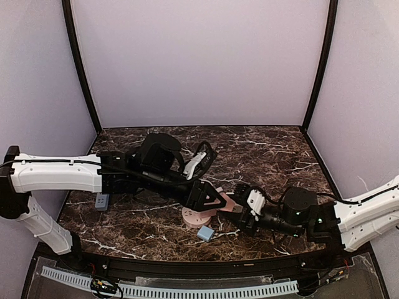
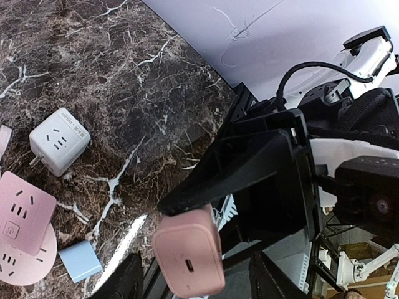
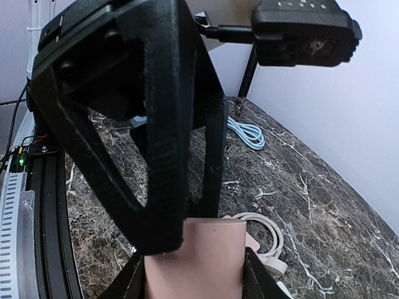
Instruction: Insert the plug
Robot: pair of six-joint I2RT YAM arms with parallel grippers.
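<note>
Pink charger plug (image 2: 187, 252) pinched in the right claw (image 3: 194, 277), with the left claw (image 2: 196, 280) spread around it

In the right wrist view the right claw's two fingers (image 3: 257, 277) press against both sides of the plug. One black triangular finger of the left claw comes down onto the plug's top edge. In the left wrist view the left claw's own fingers (image 2: 121, 280) stand wider than the plug, with a clear gap on one side; whether the other finger touches it I cannot tell. The plug is tilted and shows a small slot port on its face. From above it sits between the two claws, near the front edge of the marbled worktop (image 1: 268, 149). It is held well above the pink socket block (image 2: 22, 218) and not in it. A blue adapter (image 2: 81, 260) lies next to that block, and a white cube socket (image 2: 59, 140) sits farther back
</note>
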